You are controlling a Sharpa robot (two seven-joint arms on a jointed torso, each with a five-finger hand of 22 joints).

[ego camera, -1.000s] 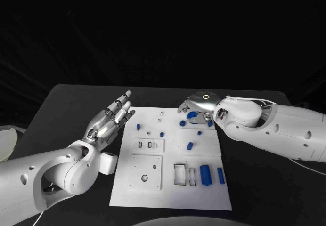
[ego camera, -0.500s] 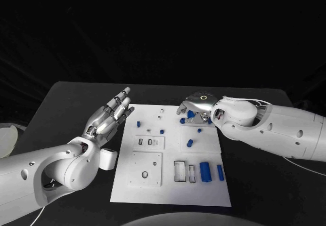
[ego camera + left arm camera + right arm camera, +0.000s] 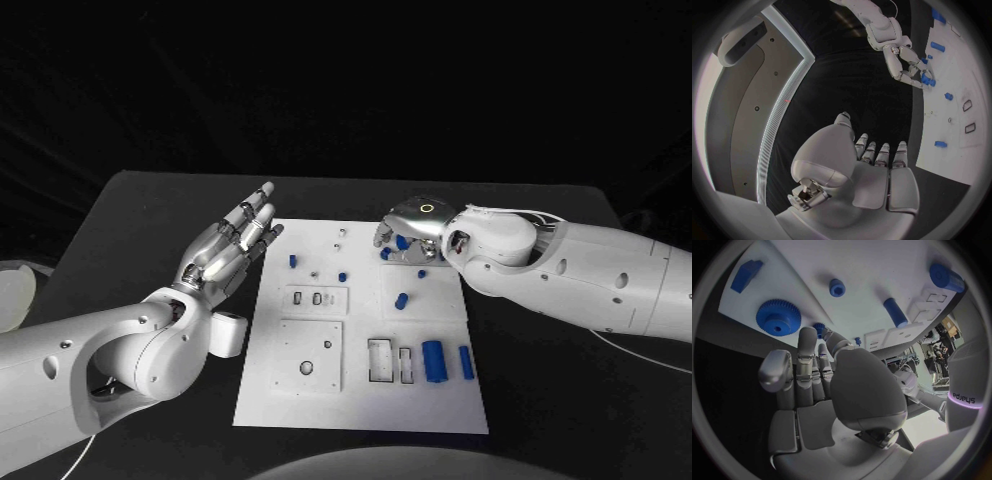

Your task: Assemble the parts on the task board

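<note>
The left hand (image 3: 231, 245) is held flat above the table's (image 3: 144, 215) left side, fingers extended and apart, with nothing in it; the task board (image 3: 368, 400) lies just to its right. The right hand (image 3: 411, 228) is lowered over the board's far right corner, fingers curled downward among blue parts there. A blue gear (image 3: 778, 317) is seen just beyond its fingertips (image 3: 806, 336); whether anything is gripped cannot be told.

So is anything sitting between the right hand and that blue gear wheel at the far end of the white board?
Nothing visible. The silver right hand has its fingertips close beside the blue toothed gear wheel on the white task board, with only bare board between them. Contact cannot be told.
</note>
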